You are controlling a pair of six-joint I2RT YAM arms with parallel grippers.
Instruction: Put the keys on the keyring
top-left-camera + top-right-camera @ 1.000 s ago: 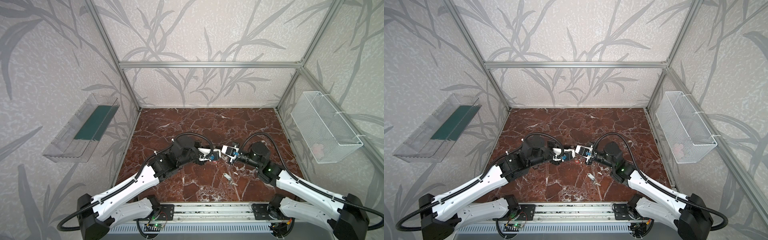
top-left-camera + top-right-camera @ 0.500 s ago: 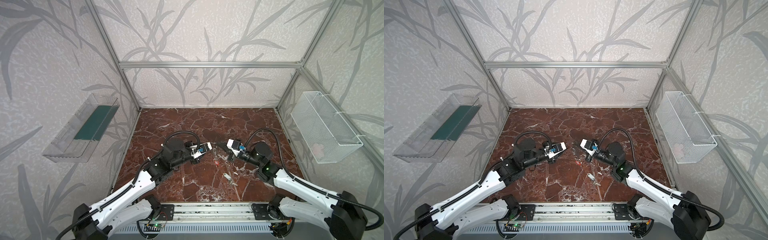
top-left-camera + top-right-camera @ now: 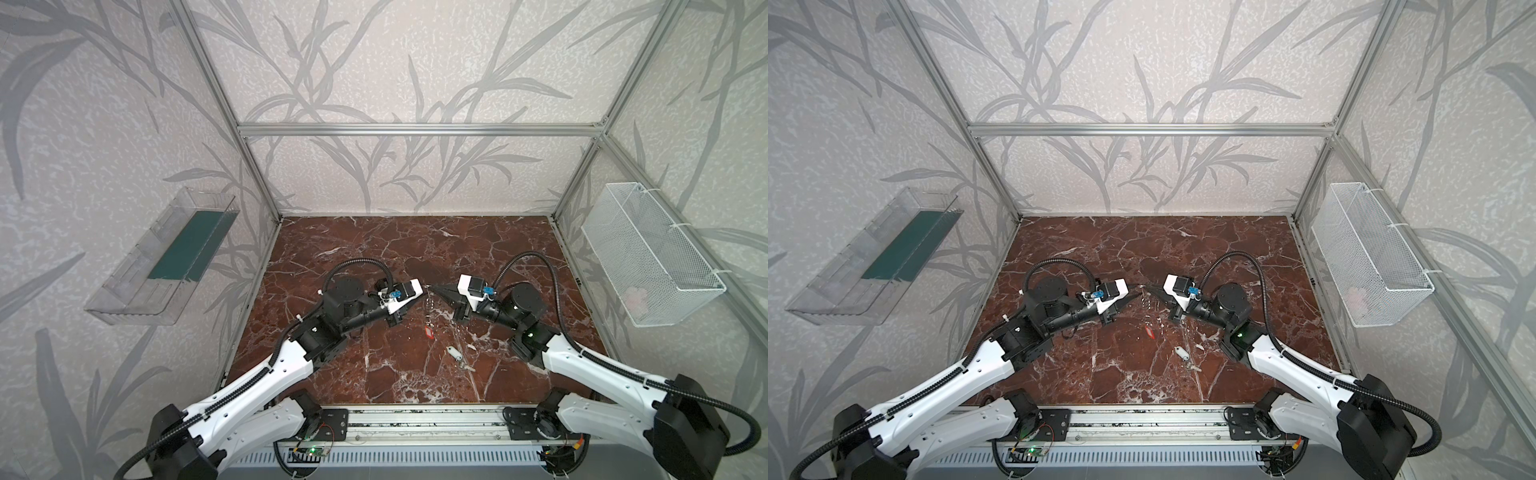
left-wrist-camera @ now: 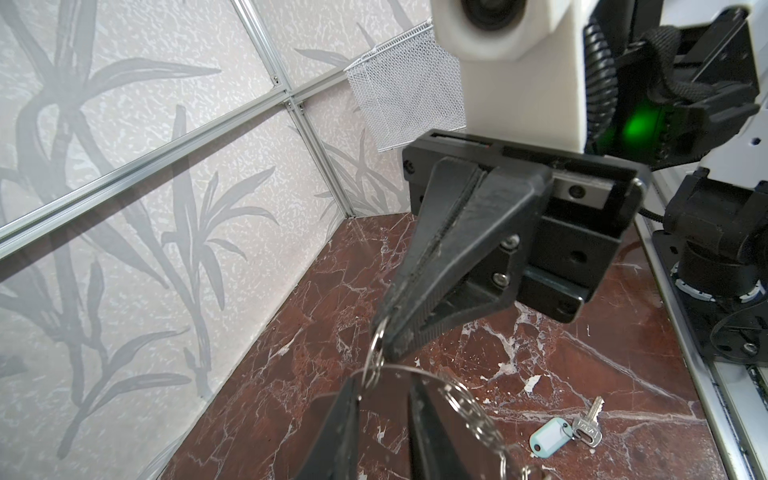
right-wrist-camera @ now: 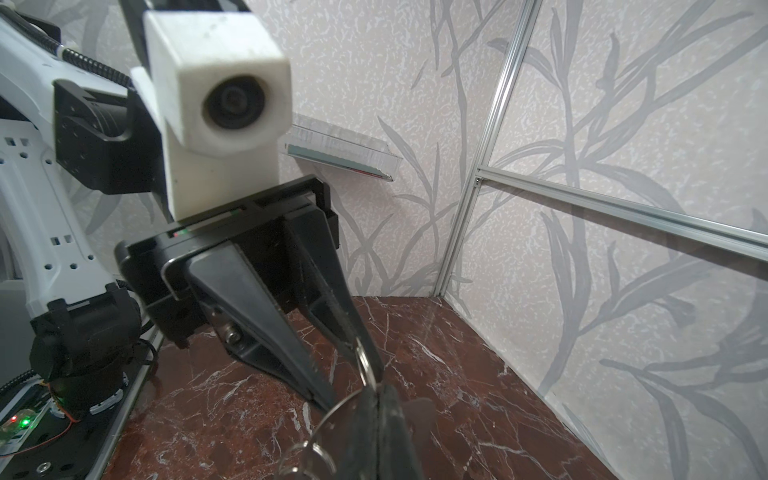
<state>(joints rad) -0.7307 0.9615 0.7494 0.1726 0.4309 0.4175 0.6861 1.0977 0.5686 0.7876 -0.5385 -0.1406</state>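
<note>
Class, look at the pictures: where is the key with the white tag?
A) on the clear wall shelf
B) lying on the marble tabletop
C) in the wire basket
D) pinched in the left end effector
B: the white-tagged key lies flat on the tabletop, with nothing gripping it.

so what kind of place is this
Most likely a robot test cell: silver aluminium frame bars, a red-brown marble-look tabletop, and two white-and-black robot arms on a front rail.
</note>
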